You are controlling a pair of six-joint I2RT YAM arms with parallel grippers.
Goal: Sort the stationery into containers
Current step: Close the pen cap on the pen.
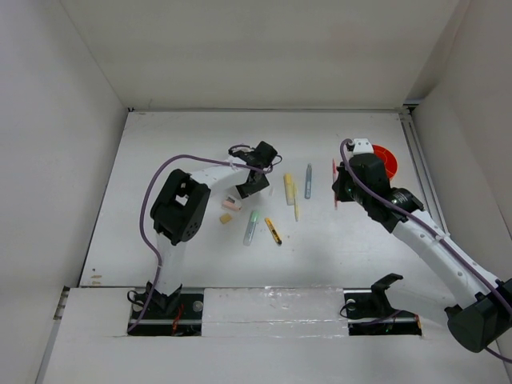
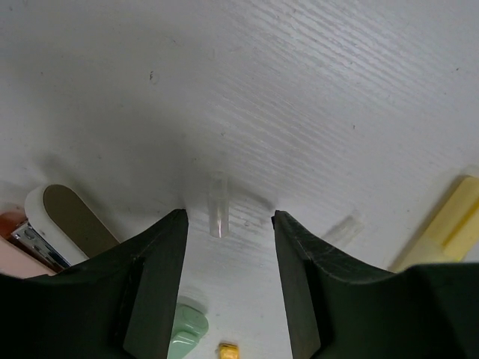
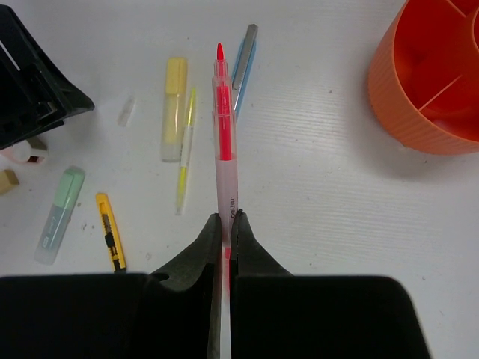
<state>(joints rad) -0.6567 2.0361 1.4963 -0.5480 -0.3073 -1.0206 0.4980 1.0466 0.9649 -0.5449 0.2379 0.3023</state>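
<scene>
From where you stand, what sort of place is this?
Probably a robot test cell, not an office: a white table boxed in by bare white walls, a left arm and right arm bolted at its near edge, scattered pens and an orange pot.

- white table top [image 2: 337, 90]: matt, fine ridged grain
- round orange plastic pot [image 3: 397, 105]: ribbed outer wall, smooth inside, slight sheen
- red frosted-plastic pen [image 3: 224, 149]: translucent, satin barrel
- small clear plastic cap [image 2: 218, 206]: glassy
</scene>
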